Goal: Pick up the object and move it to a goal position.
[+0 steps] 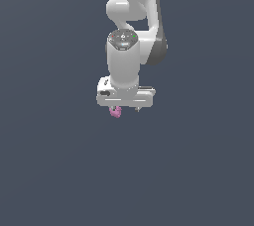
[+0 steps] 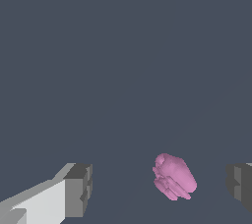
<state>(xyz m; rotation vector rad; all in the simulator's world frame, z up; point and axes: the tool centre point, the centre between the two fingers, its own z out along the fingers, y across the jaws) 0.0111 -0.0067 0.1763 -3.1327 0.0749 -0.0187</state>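
The white arm (image 1: 130, 27) is seen hanging straight down in the exterior view, its upper links cut off by the frame's top edge. The gripper (image 1: 127, 109) is largely masked by its own wide white body; only short dark finger stubs can be made out beneath it. The pink object (image 1: 115, 112) is seen just under the body, at about 7 o'clock from the wrist, partly hidden behind the finger on the exterior view's left. Whether it touches that finger cannot be told from this view.

In the wrist view the jaws are shown spread wide and released, with the gripper (image 2: 160, 186) gripping nothing. The fingers (image 2: 78, 189) are both cut off by the frame edges, one reduced to a grey sliver. The lumpy object (image 2: 174, 177) is seen in the gap between them, nearer the sliver-side finger, clear of both pads. The surface under it is a flat, featureless dark grey ground (image 2: 123, 61), so the height of the jaws above it cannot be judged.
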